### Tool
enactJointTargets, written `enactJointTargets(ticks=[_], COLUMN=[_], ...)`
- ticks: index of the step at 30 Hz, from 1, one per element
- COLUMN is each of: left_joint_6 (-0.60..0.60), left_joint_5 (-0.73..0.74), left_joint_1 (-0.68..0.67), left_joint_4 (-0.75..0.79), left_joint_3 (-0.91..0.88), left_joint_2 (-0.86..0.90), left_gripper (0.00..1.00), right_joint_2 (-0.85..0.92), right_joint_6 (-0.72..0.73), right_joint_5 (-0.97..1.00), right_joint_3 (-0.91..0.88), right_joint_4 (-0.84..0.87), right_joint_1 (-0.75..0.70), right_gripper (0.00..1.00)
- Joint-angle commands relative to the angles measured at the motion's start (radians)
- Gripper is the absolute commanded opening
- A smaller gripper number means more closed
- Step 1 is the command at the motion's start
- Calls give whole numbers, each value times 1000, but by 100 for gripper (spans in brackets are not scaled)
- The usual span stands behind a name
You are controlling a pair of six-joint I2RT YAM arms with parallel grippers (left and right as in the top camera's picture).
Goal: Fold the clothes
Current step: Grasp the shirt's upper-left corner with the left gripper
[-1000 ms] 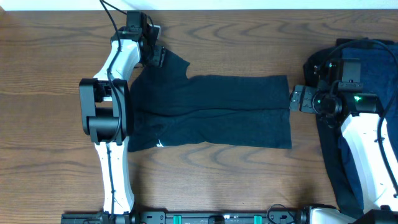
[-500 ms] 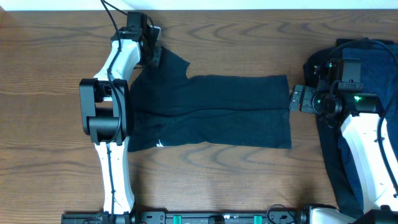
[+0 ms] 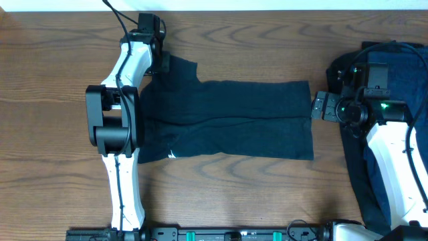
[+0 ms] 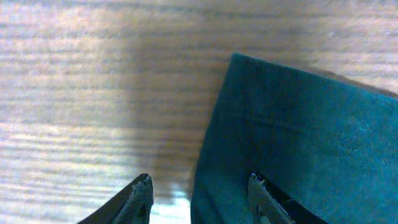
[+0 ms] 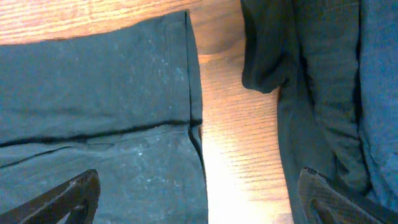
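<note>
A black T-shirt point(image 3: 227, 120) lies flat across the middle of the table, its sides folded in and a small white label point(image 3: 172, 154) near its left front corner. My left gripper point(image 3: 160, 61) is at the far-left sleeve. In the left wrist view the sleeve point(image 4: 298, 137) reaches between my left gripper's point(image 4: 199, 194) parted jaws. One finger rests over the cloth, the other over bare wood. My right gripper point(image 3: 319, 106) stands wide open just right of the shirt's hem point(image 5: 186, 74). In the right wrist view my right gripper point(image 5: 199, 200) straddles the hem and bare wood.
A heap of navy and black clothes point(image 3: 401, 63) lies at the table's right edge, under and behind my right arm; it also shows in the right wrist view as the heap point(image 5: 336, 93). Bare wooden table point(image 3: 267, 40) surrounds the shirt. The back wall runs along the far edge.
My left gripper's jaws have narrowed and it has shifted slightly left and toward the front. The sleeve's corner has drawn in a little with it. The right arm has not moved.
</note>
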Motion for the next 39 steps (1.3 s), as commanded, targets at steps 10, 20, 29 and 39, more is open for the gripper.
enactJointTargets(ticks=[10, 20, 29, 39], left_joint_6=[-16, -16, -16, -13], left_joint_5=[87, 179, 163, 161], left_joint_1=[10, 10, 11, 11], left_joint_4=[9, 30, 36, 38], left_joint_3=[-19, -26, -63, -74], left_joint_2=[-55, -53, -52, -52], left_gripper=[58, 59, 57, 19], right_joint_2=[-1, -1, -1, -1], right_joint_6=[7, 7, 7, 7], right_joint_5=[-4, -4, -4, -4], right_joint_3=[2, 2, 2, 2], right_joint_4=[-1, -1, -1, -1], right_joint_1=[-6, -6, -6, -6], right_gripper=[99, 99, 99, 99])
